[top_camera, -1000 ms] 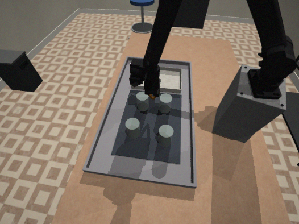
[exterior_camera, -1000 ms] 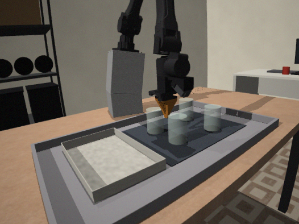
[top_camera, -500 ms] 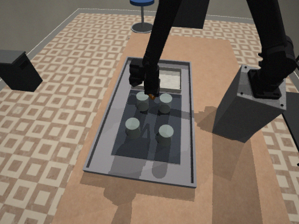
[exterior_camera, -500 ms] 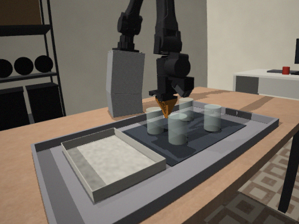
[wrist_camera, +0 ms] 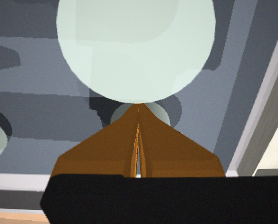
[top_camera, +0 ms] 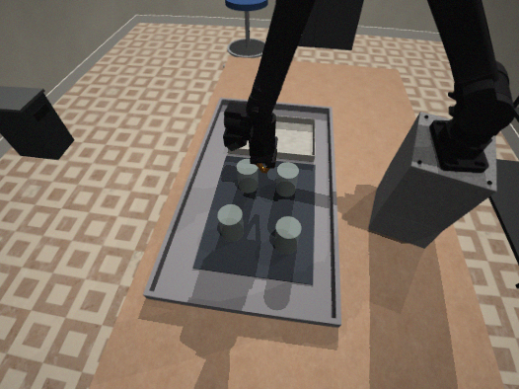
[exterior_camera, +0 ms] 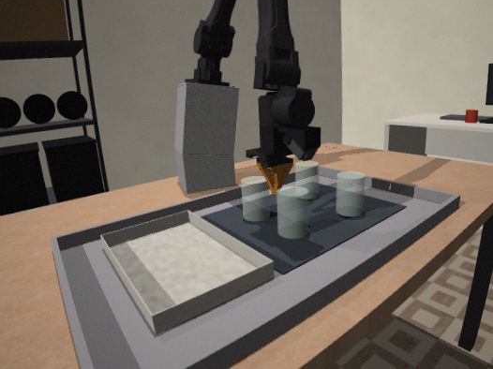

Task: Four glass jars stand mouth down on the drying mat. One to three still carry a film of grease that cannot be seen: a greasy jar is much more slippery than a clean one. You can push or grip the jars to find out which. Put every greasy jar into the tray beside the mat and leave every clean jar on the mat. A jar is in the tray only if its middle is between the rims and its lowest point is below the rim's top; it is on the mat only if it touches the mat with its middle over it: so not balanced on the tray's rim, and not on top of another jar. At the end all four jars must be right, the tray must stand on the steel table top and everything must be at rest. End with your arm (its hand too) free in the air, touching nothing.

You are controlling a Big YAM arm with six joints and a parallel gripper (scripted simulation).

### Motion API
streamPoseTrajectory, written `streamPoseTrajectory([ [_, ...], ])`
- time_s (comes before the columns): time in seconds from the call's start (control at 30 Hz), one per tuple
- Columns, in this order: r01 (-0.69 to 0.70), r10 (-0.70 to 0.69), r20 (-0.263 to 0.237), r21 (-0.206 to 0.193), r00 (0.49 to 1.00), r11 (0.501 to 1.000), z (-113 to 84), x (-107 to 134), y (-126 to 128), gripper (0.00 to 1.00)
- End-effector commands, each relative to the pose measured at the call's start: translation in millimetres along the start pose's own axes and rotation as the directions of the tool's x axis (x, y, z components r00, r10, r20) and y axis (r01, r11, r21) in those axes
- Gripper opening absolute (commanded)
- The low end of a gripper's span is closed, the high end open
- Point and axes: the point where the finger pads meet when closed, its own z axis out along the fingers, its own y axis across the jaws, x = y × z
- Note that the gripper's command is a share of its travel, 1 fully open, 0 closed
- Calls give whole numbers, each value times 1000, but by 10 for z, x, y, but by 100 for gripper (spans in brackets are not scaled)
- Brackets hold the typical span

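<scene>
Four pale glass jars stand mouth down on the dark mat (top_camera: 301, 271) (exterior_camera: 328, 236). The near-tray pair is a left jar (top_camera: 247, 182) (exterior_camera: 292, 217) (wrist_camera: 135, 45) and a base-side jar (top_camera: 287, 182) (exterior_camera: 256, 203). Further from the tray stand a left jar (top_camera: 230, 224) (exterior_camera: 351, 196) and a base-side jar (top_camera: 287, 234) (exterior_camera: 306, 175). The off-white tray (top_camera: 298, 157) (exterior_camera: 211, 294) is empty in its visible part. My gripper (top_camera: 266, 170) (exterior_camera: 275, 193) (wrist_camera: 138, 111) is shut and empty, its tips between the near-tray pair, close to the left jar's edge. Whether they touch it cannot be told.
The grey steel top (top_camera: 173, 266) has a raised rim around mat and tray. The grey pedestal (top_camera: 395, 209) (exterior_camera: 208, 142) carries the arm beyond that rim. The arm's wrist hangs over part of the tray in the top view.
</scene>
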Motion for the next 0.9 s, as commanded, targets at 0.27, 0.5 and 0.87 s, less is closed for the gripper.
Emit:
streamPoseTrajectory([
  [0.27,5,-5,15,0,1000,1000,-27,-138,37,0],
  [0.5,5,-5,15,0,1000,1000,-27,-147,37,0],
  [0.87,5,-5,15,0,1000,1000,-27,-159,37,0],
])
